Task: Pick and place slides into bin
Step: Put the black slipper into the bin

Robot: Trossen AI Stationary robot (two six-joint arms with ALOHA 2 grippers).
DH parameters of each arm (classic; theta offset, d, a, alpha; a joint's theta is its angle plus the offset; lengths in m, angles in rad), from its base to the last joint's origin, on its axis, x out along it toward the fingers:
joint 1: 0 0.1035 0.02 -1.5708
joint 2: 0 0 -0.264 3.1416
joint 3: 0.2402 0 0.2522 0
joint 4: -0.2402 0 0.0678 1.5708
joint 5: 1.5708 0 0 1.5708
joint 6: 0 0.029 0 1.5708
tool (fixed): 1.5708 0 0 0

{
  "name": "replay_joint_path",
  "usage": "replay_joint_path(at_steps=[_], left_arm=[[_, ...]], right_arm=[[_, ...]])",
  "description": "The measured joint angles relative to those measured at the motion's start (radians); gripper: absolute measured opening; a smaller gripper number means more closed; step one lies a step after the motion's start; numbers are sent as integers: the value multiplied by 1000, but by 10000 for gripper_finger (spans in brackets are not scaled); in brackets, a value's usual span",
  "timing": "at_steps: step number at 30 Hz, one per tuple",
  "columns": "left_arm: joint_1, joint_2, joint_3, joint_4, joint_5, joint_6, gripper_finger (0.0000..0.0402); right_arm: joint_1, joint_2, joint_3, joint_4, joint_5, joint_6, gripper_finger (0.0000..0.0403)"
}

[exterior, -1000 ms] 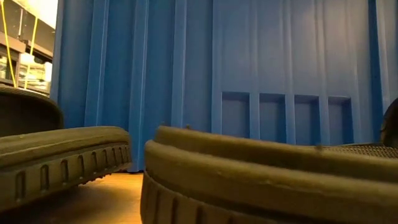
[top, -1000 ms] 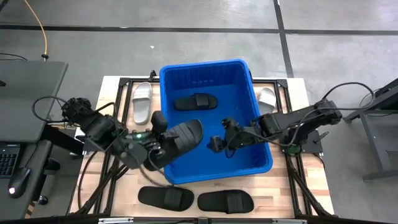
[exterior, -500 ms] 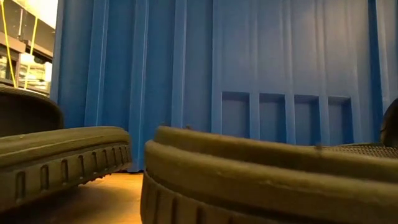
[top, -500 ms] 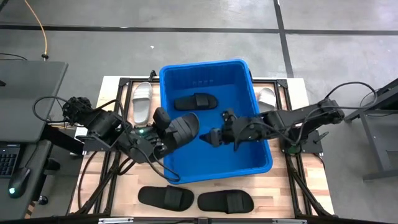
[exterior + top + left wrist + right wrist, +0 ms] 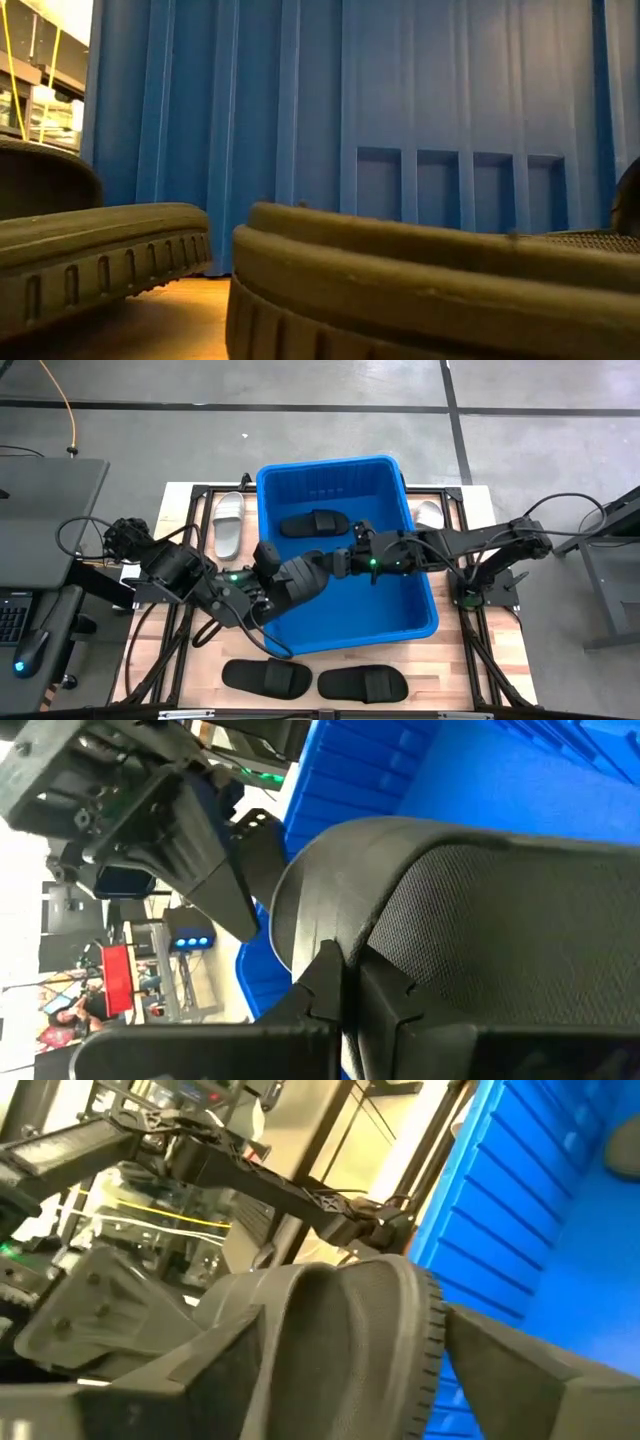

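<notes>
My left gripper (image 5: 265, 575) is shut on a black slide (image 5: 302, 573) and holds it up over the left part of the blue bin (image 5: 420, 622). My right gripper (image 5: 341, 563) is open, reaching across the bin from the right. Its two fingers stand on either side of that slide's free end (image 5: 340, 1330). Another black slide (image 5: 314, 523) lies flat on the bin's floor toward the far wall. Two black slides (image 5: 265, 678) (image 5: 362, 683) lie on the table by the near edge. One white slide (image 5: 228, 525) lies left of the bin and another (image 5: 430, 515) right of it. My left gripper pinches the slide's rim (image 5: 310, 935) between its two fingers, on its side, nearer the end by my right gripper. The fingers come slanting down from the left. The slide is lifted clear over the bin and reaches out toward the right. Of my right gripper I cannot tell whether its fingers (image 5: 520, 1370) touch the slide.
The bin's tall ribbed wall (image 5: 450, 150) fills the low view behind the two near slides (image 5: 100, 250) (image 5: 400, 290). The table's black frame bars (image 5: 190, 510) run beside the bin. A desk (image 5: 40, 510) stands off the table's left.
My right gripper has moved over the bin toward the table's left and upward, tipping up nearer to level. It has come to the free end of the slide that my left gripper holds. That slide has stayed lifted over the bin's left part.
</notes>
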State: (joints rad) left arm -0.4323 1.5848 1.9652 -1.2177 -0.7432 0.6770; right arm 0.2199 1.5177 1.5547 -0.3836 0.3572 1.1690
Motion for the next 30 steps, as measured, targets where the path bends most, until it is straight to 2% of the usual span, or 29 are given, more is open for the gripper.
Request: replay_joint_path(at_steps=[3, 8, 10, 14, 18, 23, 26, 30], left_arm=[[-1, 0, 0, -5, -8, 0, 0], [-3, 2, 0, -6, -61, 1, 0], [-3, 2, 1, -5, -63, 0, 0], [-2, 2, 1, -5, -84, 0, 0], [-2, 3, 1, -4, -139, 0, 0], [-2, 3, 1, -7, -139, -25, 3], [-1, 3, 1, -9, -141, -32, 17], [0, 3, 1, -11, -182, -66, 57]], right_arm=[[-14, 8, 0, -6, -46, 0, 221], [-27, 14, 0, -19, -81, -16, 55], [-27, 14, 0, -33, -80, -28, 19], [-37, 14, 0, -48, -119, -26, 11], [-37, 14, 0, -52, -111, -43, 6], [-32, 13, 0, -29, -81, -70, 3], [-31, 13, 0, -39, -74, -71, 2], [-31, 11, 0, -40, -70, -70, 1]])
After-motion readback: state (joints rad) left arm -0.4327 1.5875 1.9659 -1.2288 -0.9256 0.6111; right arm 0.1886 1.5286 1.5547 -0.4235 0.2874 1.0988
